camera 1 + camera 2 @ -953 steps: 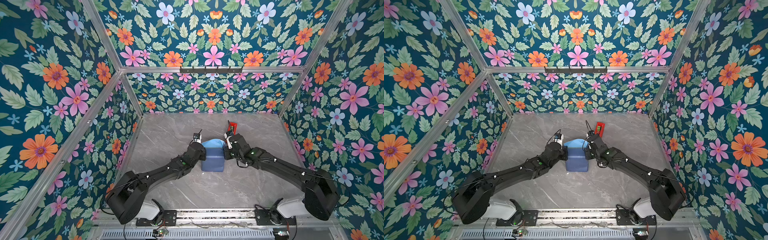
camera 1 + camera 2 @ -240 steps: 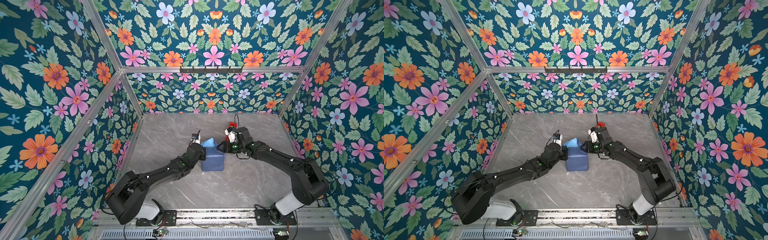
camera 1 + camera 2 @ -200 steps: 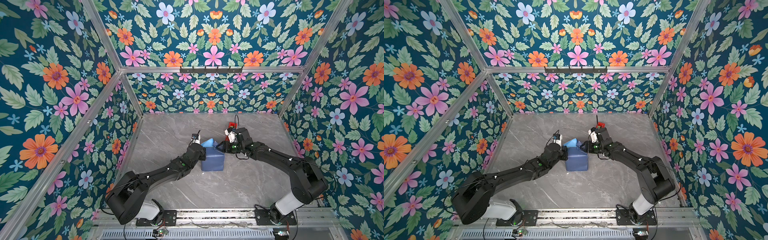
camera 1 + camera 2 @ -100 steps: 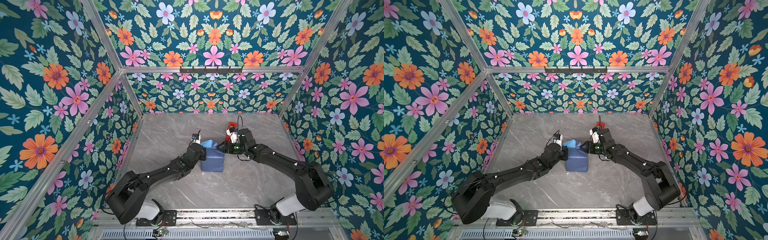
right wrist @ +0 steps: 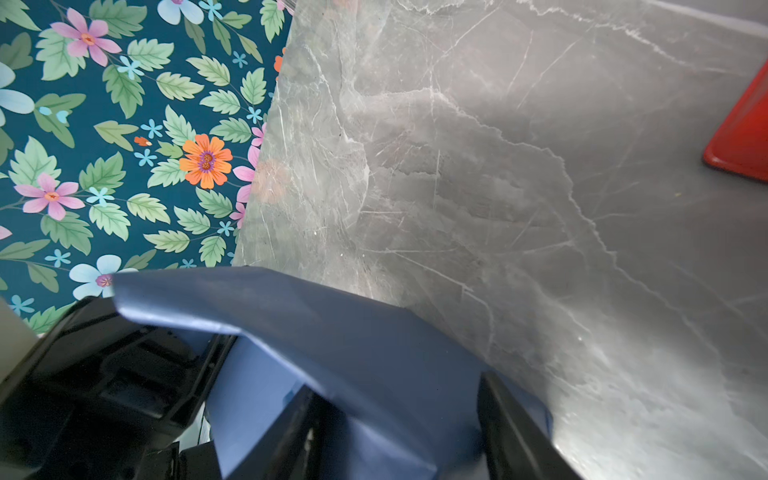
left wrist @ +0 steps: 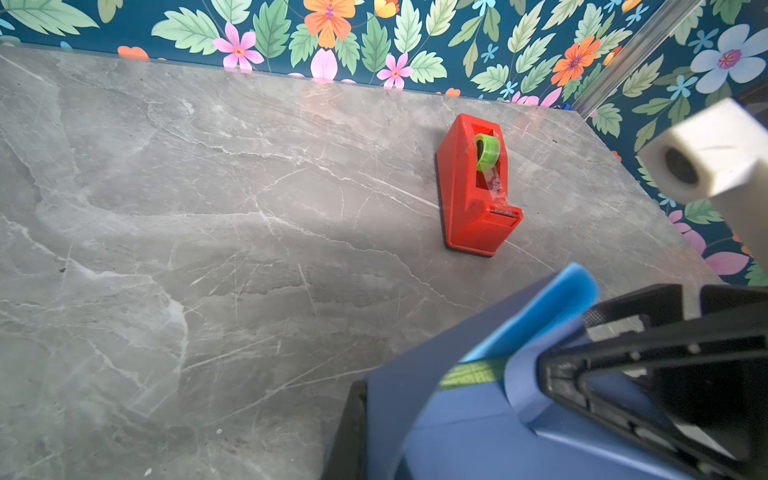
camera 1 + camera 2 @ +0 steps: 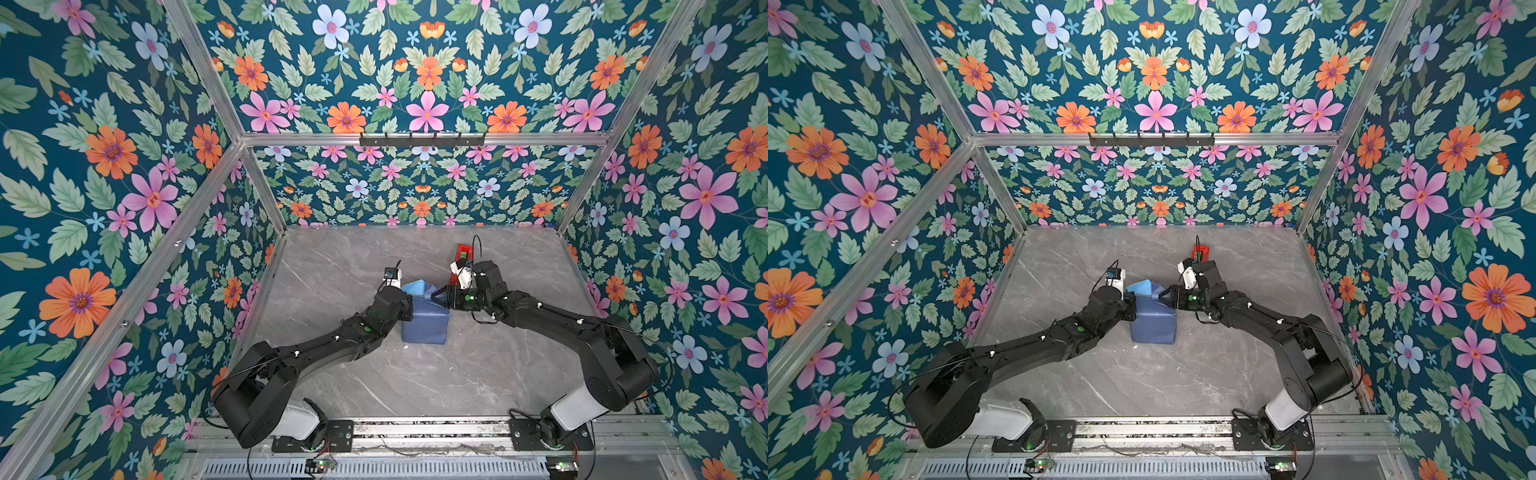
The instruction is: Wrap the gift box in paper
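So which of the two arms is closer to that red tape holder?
The right one: the right end effector sits at the wrapped box's far right corner, just in front of the tape holder. The left end effector is on the box's other side.

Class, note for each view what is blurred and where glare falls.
Left wrist view: the paper is blurred up close, the tape dispenser sharp. Right wrist view: the paper's edge is soft, pale glare washes the table. Both top views: evenly lit, sharp.
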